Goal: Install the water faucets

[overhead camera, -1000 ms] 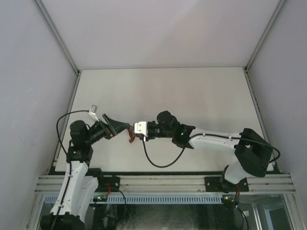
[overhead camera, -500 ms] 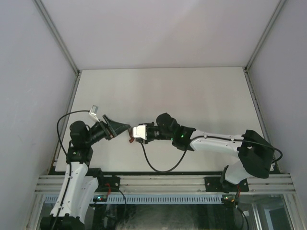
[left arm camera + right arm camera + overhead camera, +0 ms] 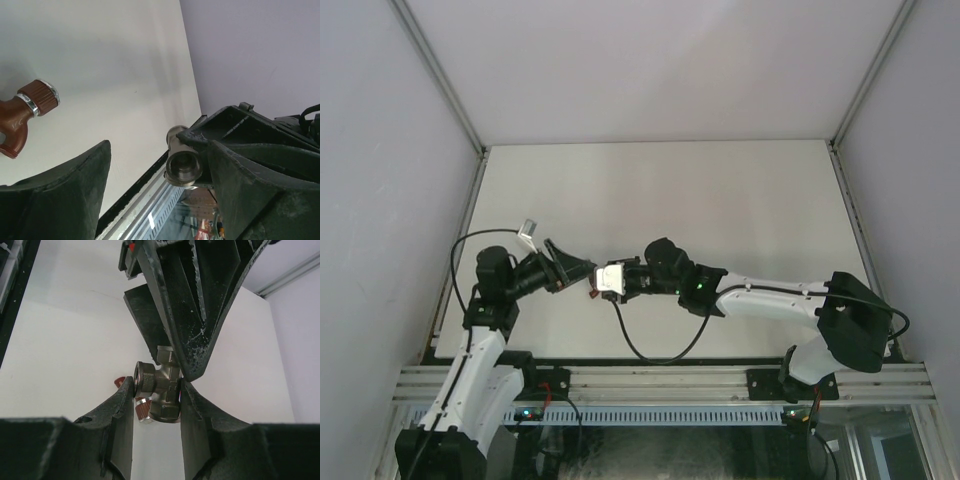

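Water faucets (image 3: 159, 390): in two bits, not joined yet, both where the two arms meet.
Left gripper (image 3: 582, 268): wide apart, holding nothing; one finger on each side of the metal fitting (image 3: 183, 167), likely set there to take it or steady it.
Brown tap (image 3: 20, 117): looks to be lying on the white counter (image 3: 720, 200), off to one side of the left gripper and near the metal fitting; touched by nothing; likely waiting to be joined.
Metal fitting: up off the counter, open end turned to the left wrist camera; likely held out like that for the other gripper to reach.
Right gripper (image 3: 156, 388): squeezed tight on the metal fitting, one finger on each side.
Left arm, against a moment ago: swung closer to the right one.
Right gripper, against a moment ago: a bit nearer; gap between the two grippers nearly gone.
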Controlling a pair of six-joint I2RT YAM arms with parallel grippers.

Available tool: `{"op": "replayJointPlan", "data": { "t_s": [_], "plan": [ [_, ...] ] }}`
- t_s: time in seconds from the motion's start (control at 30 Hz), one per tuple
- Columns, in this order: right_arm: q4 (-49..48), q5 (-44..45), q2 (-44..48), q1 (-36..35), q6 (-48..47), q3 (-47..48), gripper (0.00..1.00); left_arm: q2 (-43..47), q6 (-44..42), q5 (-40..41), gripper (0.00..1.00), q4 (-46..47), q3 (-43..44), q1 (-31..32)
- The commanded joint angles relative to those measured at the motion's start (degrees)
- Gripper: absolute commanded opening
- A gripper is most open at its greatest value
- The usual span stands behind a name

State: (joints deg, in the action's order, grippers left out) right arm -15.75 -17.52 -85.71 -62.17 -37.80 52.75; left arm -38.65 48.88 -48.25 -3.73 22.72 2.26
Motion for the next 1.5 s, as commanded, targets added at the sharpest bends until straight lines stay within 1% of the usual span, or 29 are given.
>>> {"op": "replayJointPlan", "data": {
  "t_s": [0.0, 0.1, 0.27, 0.4, 0.53, 0.63, 0.67, 0.73, 0.8, 0.87, 0.9, 1.03, 1.17, 1.2, 1.23, 1.27, 1.33, 1.4, 1.47],
  "plan": [
    [-2.78, -0.67, 1.22, -1.27, -0.55, 1.85, 0.00, -1.00, -0.64, -0.28, 0.81, 3.44, 2.50, 0.54],
    [-2.88, -0.16, 1.35, -1.77, -0.63, 1.83, 0.00, -1.66, -0.08, -0.63, 0.77, 3.72, 2.53, 0.81],
    [-2.57, -0.39, 1.34, -1.81, -1.23, 2.17, 0.00, -0.65, -0.06, 0.22, 0.76, 3.84, 1.92, 1.71],
    [-2.17, -0.67, 0.99, -1.82, -1.49, 2.69, 0.00, -1.36, -0.11, -0.03, 0.74, 4.25, 2.10, 2.38],
    [-2.85, 1.13, -0.44, -1.82, -1.07, 3.29, 0.00, -0.86, 0.03, -1.48, 0.71, 4.17, 1.35, 2.68],
    [-2.91, 1.18, -0.76, -1.81, -1.13, 3.58, 0.00, -0.55, -0.03, -1.77, 0.61, 4.23, 1.03, 2.89],
    [-3.09, 1.34, -0.75, -1.77, -1.09, 3.56, 0.00, -0.86, -0.28, -2.53, 0.55, 4.25, 1.21, 3.05],
    [-3.19, 0.89, -0.64, -1.59, -1.02, 3.59, 0.00, -1.36, -0.89, -3.51, 0.53, 4.25, 1.59, 3.33],
    [-3.19, 0.54, -0.68, -1.46, -0.99, 3.74, 0.00, -1.85, -0.94, -3.71, 0.54, 4.22, 1.85, 3.66],
    [-3.15, 0.88, -0.81, -1.39, -1.21, 3.97, 0.00, -2.64, -1.49, -4.60, 0.61, 3.95, 2.48, 4.36],
    [-3.10, 1.09, -0.93, -1.38, -1.26, 4.08, 0.00, -2.87, -2.00, -4.75, 0.62, 3.13, 2.83, 4.60],
    [-3.59, 2.51, -1.23, -1.22, -1.62, 4.11, 0.00, -2.72, -6.25, -3.01, 0.64, -3.17, 4.42, 4.69],
    [-4.05, 1.84, -1.70, -1.03, -1.67, 4.67, 0.00, -2.34, -6.26, -3.16, 0.58, -3.79, 4.50, 4.86],
    [-4.38, 2.21, -1.80, -1.02, -1.66, 4.73, 0.00, -2.48, -7.10, -3.57, 0.59, -5.20, 4.89, 4.92],
    [-4.64, 2.73, -1.85, -1.02, -1.66, 4.77, 0.00, -2.59, -8.31, -3.59, 0.64, -6.82, 5.36, 4.91],
    [-4.86, 3.32, -1.90, -1.02, -1.65, 4.73, 0.00, -2.50, -8.80, -3.38, 0.67, -7.51, 5.48, 4.87],
    [-4.78, 4.20, -1.63, -0.87, -1.85, 4.73, 0.00, -2.47, -9.71, -3.10, 0.68, -8.58, 5.72, 4.88],
    [-4.78, 4.34, -1.37, -0.62, -1.44, 4.74, 0.00, -2.81, -10.01, -3.48, 0.75, -9.32, 6.28, 4.88],
    [-4.89, 3.96, -1.20, -0.44, -1.07, 4.73, 0.00, -2.65, -10.12, -3.52, 0.71, -9.10, 6.23, 4.87]
  ]
}}
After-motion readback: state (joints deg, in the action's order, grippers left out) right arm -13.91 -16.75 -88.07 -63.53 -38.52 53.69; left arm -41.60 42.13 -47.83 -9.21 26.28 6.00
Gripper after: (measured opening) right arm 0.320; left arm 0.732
